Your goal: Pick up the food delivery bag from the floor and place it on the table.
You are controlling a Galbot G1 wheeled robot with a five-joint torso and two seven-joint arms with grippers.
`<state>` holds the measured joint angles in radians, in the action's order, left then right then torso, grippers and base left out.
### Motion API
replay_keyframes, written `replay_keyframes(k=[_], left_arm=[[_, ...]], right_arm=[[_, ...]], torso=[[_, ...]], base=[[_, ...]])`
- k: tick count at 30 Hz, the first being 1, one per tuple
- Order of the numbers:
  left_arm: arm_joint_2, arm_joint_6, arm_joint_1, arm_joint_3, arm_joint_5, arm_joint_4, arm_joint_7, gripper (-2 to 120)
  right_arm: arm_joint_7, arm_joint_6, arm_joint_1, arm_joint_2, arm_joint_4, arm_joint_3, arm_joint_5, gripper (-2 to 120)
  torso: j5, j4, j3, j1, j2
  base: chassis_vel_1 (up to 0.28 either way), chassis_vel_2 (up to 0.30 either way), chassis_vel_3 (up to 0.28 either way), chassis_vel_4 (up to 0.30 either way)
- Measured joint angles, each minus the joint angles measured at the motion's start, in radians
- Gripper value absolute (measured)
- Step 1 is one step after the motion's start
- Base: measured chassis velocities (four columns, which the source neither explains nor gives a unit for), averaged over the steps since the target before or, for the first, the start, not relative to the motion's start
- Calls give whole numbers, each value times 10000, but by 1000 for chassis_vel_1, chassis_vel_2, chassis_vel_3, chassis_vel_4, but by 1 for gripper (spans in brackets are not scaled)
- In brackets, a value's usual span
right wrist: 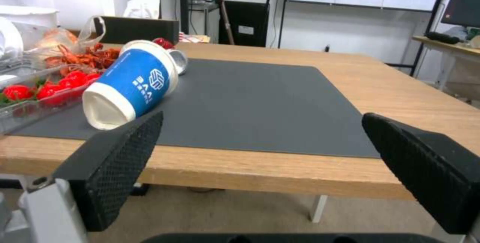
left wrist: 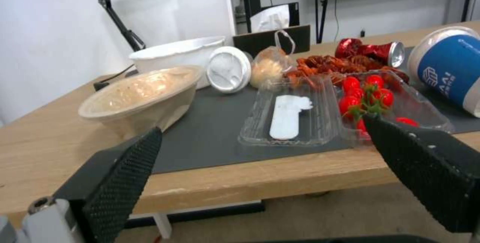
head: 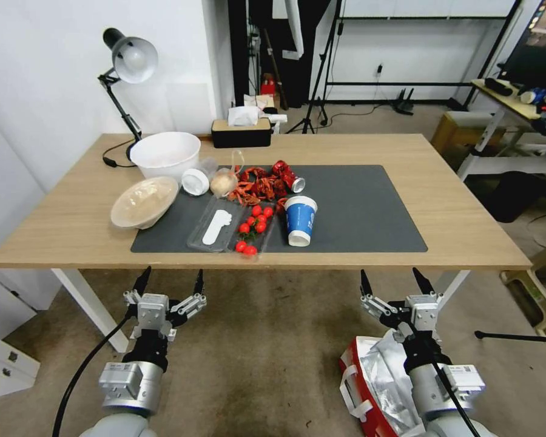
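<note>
The food delivery bag, white with a red side and silver foil lining, sits open on the grey-brown floor at my lower right, partly hidden by my right arm. My right gripper hangs open just above and beyond the bag, in front of the table's near edge, with nothing between its fingers. My left gripper is also open and holds nothing, level with the other gripper to its left, below the table edge. The light-wood table with its dark grey mat stands straight ahead.
The mat's left half holds a tipped blue-and-white cup, tomatoes in a clear tray, crayfish, a crushed red can and bowls. The mat's right half is bare. A desk stands at the right.
</note>
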<state>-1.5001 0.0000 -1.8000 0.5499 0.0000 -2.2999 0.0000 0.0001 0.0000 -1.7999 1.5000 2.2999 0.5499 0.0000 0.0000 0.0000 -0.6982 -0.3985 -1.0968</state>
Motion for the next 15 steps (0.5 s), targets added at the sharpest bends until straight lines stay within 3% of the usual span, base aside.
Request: replay_keyframes(k=[15], left_arm=[[0, 0, 0, 0, 0, 0, 0, 100]], right_arm=[[0, 0, 0, 0, 0, 0, 0, 100]], torso=[[0, 0, -1, 0, 1]], base=[[0, 0, 0, 0]])
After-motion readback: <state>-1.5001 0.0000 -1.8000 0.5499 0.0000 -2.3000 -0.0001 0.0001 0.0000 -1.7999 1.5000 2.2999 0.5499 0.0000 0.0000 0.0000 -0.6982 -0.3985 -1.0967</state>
